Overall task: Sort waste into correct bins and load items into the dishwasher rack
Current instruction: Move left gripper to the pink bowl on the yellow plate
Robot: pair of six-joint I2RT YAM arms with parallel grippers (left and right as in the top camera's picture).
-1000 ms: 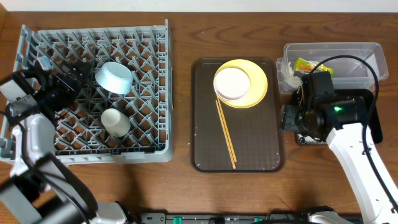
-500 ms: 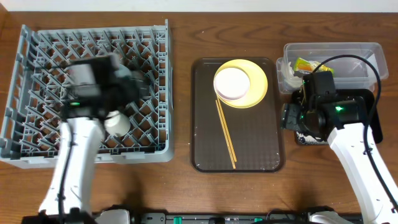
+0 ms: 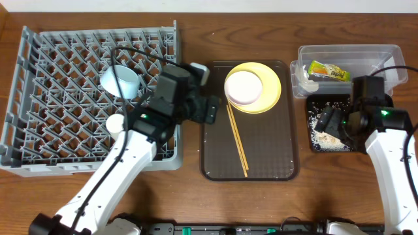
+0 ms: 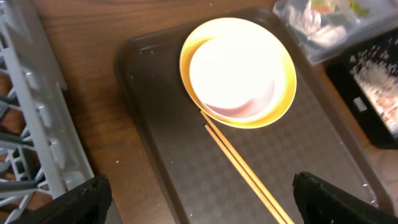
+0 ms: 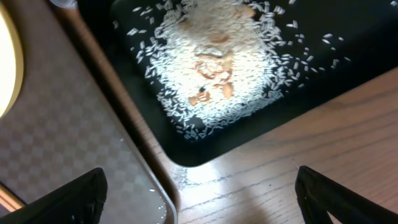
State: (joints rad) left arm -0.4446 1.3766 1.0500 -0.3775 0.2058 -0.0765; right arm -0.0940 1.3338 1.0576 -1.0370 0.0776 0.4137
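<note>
In the dishwasher rack (image 3: 59, 140) lie a light blue bowl (image 3: 121, 81) and a small white cup (image 3: 115, 124). A white bowl (image 3: 243, 88) sits on the yellow plate (image 3: 269, 91), with two chopsticks (image 3: 236, 140) just below it. My left gripper (image 3: 210, 109) hangs open over the left edge of the brown tray; between its fingertips (image 4: 202, 202) nothing is held, and the chopsticks (image 4: 242, 168) and plate (image 4: 283, 99) lie ahead. My right gripper (image 3: 330, 121) is open above the black tray (image 3: 349, 145), whose rice (image 5: 217, 68) lies in a pile. The wrapper (image 3: 328, 70) lies in the clear box (image 3: 349, 52).
The brown serving tray (image 3: 268, 163) lies between the rack and the bins. In the right wrist view, its corner (image 5: 74, 143) lies close beside the black tray (image 5: 348, 50), with bare wood below. The rack's wall (image 4: 37, 124) borders the left gripper's left side.
The left arm swung from the rack's far left across to the brown tray's left edge. The right gripper opened wider and shifted right, uncovering the rice in the black tray.
</note>
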